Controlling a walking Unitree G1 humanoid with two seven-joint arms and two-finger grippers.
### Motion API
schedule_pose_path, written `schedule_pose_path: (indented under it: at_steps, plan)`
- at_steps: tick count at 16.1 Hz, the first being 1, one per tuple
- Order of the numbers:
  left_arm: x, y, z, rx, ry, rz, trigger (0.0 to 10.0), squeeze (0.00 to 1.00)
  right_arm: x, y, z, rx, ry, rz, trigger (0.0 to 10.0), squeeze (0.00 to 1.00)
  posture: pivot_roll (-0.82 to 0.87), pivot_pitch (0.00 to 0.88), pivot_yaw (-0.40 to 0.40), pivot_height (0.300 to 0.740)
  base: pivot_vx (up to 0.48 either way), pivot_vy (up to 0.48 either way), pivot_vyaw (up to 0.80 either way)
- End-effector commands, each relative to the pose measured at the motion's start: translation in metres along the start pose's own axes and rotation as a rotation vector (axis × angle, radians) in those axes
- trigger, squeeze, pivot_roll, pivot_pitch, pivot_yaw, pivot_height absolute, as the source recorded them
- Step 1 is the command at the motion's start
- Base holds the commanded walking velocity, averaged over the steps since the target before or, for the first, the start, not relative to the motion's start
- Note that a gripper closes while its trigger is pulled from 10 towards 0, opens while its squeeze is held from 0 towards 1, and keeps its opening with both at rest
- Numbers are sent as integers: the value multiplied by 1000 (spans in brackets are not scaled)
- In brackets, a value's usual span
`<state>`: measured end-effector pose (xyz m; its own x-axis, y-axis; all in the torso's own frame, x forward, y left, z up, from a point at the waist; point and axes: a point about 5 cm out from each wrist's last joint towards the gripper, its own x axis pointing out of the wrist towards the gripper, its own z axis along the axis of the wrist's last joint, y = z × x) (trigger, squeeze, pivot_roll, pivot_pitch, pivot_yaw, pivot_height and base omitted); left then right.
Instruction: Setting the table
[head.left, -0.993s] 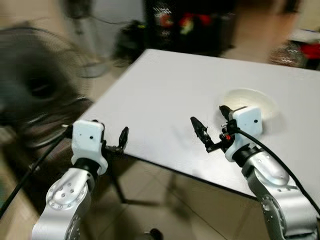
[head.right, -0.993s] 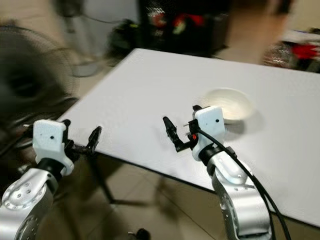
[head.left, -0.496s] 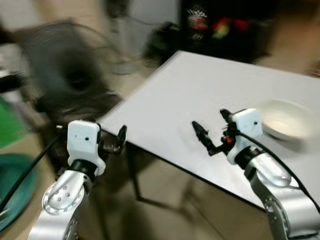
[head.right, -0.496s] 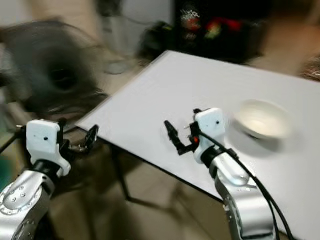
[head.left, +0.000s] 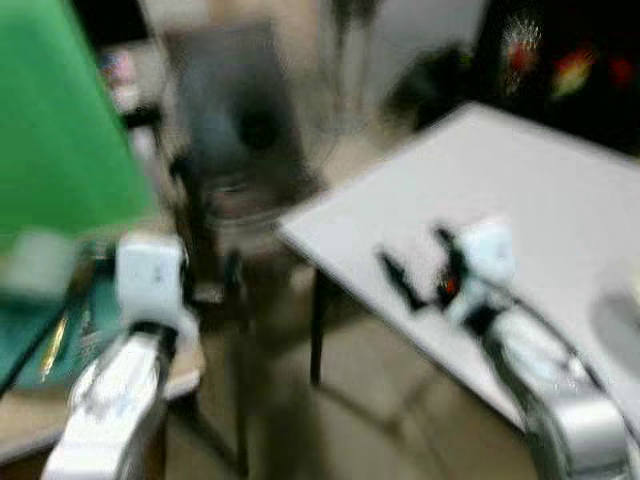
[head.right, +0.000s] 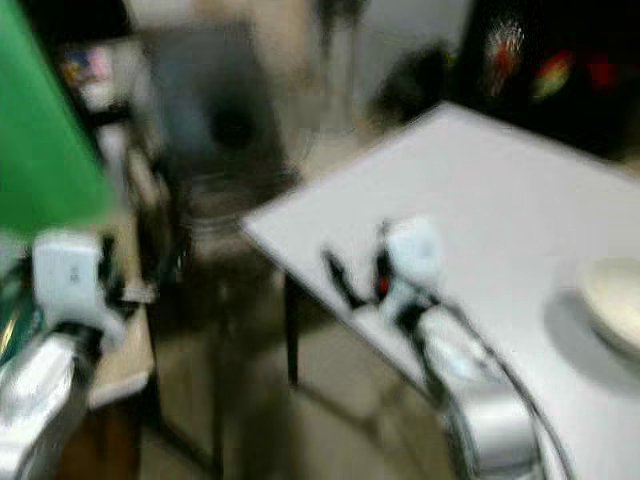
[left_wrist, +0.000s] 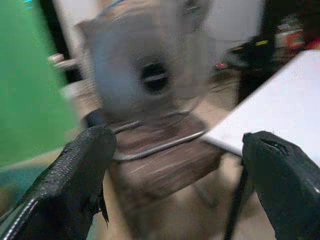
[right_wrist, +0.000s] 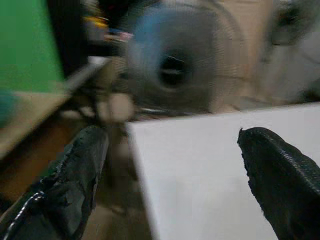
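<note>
— Right, what have I got on the head cameras?

— Item one: white table (head.left: 560, 200), its near corner pointing toward me, everything badly blurred. Item two: pale bowl (head.right: 615, 300) on the tabletop at the far right, well apart from both arms.

— And my grippers?

— Right gripper (right_wrist: 170, 175): raised over the table's near edge, fingers (right_wrist: 80, 170) spread wide, nothing between them; the wrist view looks across the white tabletop corner. Left gripper (left_wrist: 175, 175): held off the table's left side over the floor, fingers (left_wrist: 75, 175) likewise wide apart and empty.

— Surroundings?

— Item three: a standing fan (left_wrist: 150, 75), round grille and dark hub, beyond the table corner; I see it in both wrist views. Item four: a dark chair or stool seat (left_wrist: 165, 150) beneath the fan, which one I cannot tell. Item five: a large green surface (head.left: 60, 120) at the left. Item six: a low wooden ledge (head.right: 125, 360) under the left arm, with blurred teal and yellow shapes I cannot identify. Item seven: dark clutter with red and yellow spots (head.left: 560, 60) behind the table.
</note>
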<state>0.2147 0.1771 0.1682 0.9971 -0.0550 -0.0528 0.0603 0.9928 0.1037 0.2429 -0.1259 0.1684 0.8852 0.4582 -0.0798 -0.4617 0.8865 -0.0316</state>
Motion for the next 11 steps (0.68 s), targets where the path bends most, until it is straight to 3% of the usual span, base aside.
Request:
schedule_pose_path:
  at_steps: [1,11]
  plan:
    - [0,-1,2,8,-5,3,10000,0,-1,-5,1,-2,4,-11,10000,1000,-23,0,27,740,0,0,800]
    - [-2,0,6,7,-23,38,10000,0,4,1,-2,48,5,30,10000,1000,7,0,23,740,0,0,800]
